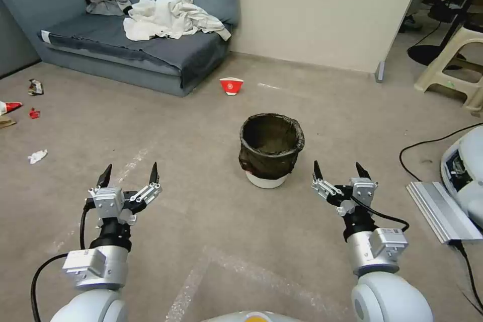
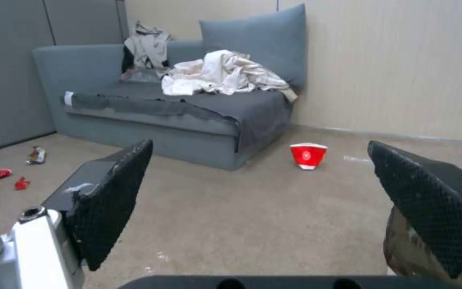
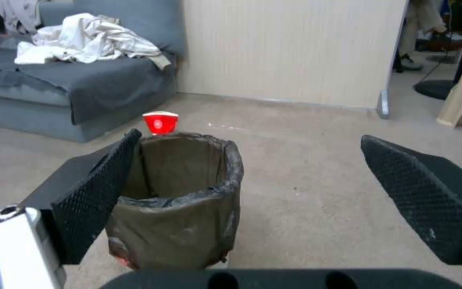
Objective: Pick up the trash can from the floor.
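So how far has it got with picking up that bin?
Nothing is lifted yet: the trash can stands upright on the floor. Both the left gripper and right gripper hover open short of it, the right one nearer. Reaching, gripping and lifting remain.

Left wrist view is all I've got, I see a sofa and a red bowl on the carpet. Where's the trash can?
Observer: The trash can stands upright on the floor, ahead of the robot, between its arms and nearer the right one.
Operator: Is the right claw on it?
Observer: No. The right claw is open, short of the can and off to its right, holding nothing.
Operator: Anything inside the can?
Observer: From the right wrist, the dark bag is folded over the rim, and nothing lies in the part of the inside that shows.
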Robot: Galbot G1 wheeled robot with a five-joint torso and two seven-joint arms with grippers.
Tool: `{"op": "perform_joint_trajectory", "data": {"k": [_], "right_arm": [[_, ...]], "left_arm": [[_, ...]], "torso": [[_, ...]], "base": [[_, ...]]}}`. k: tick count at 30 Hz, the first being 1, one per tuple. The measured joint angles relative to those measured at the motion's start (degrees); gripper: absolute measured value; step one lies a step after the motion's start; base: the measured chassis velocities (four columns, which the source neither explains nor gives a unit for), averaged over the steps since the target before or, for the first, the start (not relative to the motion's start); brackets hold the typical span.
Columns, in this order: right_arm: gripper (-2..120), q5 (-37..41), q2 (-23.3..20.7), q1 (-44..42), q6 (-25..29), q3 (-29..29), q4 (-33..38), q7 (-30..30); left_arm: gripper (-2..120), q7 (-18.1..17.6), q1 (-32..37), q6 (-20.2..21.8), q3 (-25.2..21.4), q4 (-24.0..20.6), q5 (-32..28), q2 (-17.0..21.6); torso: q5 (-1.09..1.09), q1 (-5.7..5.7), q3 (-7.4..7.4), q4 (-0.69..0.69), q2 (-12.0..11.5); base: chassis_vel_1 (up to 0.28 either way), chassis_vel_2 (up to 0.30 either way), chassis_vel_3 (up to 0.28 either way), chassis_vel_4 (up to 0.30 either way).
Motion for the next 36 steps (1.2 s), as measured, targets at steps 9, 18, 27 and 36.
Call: {"op": "perform_joint_trajectory", "data": {"k": [9, 18, 27, 36], "right_arm": [[100, -0.07, 0.07, 0.05, 0.06, -0.02, -0.18, -0.03], [100, -0.09, 0.13, -0.07, 0.12, 0.03, -0.18, -0.04], [100, -0.09, 0.12, -0.06, 0.19, 0.06, -0.28, -0.07], [100, -0.09, 0.13, -0.01, 0.22, 0.08, -0.41, -0.09]], "left_arm": [[100, -0.17, -0.1, -0.33, -0.1, 0.29, 1.26, -0.03], [100, -0.25, -0.15, -0.66, -0.07, 0.55, 1.7, -0.05], [100, -0.23, -0.17, -1.02, 0.0, 0.98, 1.93, -0.15], [100, -0.17, -0.21, -1.32, 0.03, 1.31, 2.03, -0.17]], "torso": [[0.0, 0.0, 0.0, 0.0, 0.0], [0.0, 0.0, 0.0, 0.0, 0.0], [0.0, 0.0, 0.0, 0.0, 0.0], [0.0, 0.0, 0.0, 0.0, 0.0]], "base": [[0.0, 0.0, 0.0, 0.0], [0.0, 0.0, 0.0, 0.0], [-0.054, -0.051, -0.05, -0.051], [-0.065, -0.073, -0.072, -0.075]]}}
